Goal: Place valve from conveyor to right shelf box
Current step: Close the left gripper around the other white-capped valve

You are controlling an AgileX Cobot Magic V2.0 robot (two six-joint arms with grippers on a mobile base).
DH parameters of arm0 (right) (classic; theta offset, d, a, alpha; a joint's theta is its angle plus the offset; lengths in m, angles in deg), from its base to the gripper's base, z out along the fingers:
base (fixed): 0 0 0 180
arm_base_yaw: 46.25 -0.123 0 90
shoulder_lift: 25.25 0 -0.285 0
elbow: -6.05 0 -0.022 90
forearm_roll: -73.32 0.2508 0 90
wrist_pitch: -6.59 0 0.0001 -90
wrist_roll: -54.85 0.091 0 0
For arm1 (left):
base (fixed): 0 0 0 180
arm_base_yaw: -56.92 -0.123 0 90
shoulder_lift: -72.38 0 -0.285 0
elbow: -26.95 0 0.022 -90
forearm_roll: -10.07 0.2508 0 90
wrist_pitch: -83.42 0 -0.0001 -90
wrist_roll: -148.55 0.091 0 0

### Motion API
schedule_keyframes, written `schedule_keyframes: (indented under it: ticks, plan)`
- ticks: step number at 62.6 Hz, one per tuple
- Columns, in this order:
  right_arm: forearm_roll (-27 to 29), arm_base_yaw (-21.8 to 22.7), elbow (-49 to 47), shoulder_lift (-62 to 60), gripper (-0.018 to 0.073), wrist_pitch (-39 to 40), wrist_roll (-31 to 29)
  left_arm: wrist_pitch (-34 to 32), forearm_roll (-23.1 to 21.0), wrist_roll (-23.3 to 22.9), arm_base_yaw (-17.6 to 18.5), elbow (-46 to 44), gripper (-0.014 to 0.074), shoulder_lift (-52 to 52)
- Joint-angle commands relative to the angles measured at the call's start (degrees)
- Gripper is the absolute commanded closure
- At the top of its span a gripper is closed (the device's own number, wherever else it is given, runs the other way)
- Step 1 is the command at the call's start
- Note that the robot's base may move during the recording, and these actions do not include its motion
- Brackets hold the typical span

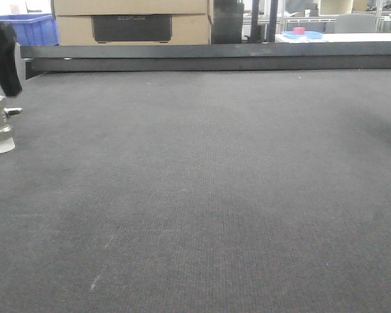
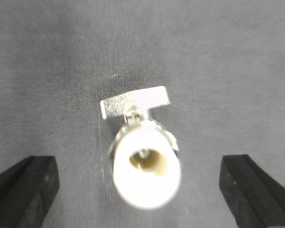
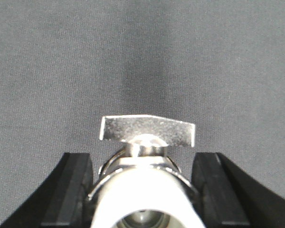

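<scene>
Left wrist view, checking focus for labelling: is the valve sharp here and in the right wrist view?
Left wrist view: the valve is soft, its white cap blown out. Right wrist view: the handle is crisp, the cap blurred.

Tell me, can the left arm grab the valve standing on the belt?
Probably yes. The left gripper hangs open around the valve, one finger on each side.
</scene>
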Motion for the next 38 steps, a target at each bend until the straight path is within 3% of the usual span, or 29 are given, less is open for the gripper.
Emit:
schedule_keyframes:
  ticks: [1,26,33,38]
  plan:
    - [-0.27,0.37,-0.44,-1.14,0.072,1.95,-0.38,-1.24,-0.75,0.32,0.06,-0.7,0.0009,1.42]
    - [-0.27,0.37,-0.44,-1.14,0.072,1.95,-0.38,-3.23,-0.85,0.07,0.06,-0.7,0.0022,3.85]
    - [-0.27,0.37,-0.44,-1.14,0.072,1.95,-0.38,-3.54,-0.85,-0.04,0.06,-0.7,0.0113,3.85]
    - [-0.27,0.37,-0.44,-1.14,0.072,1.95,-0.38,-3.54,-0.85,-0.13,0.06,-0.7,0.029,3.85]
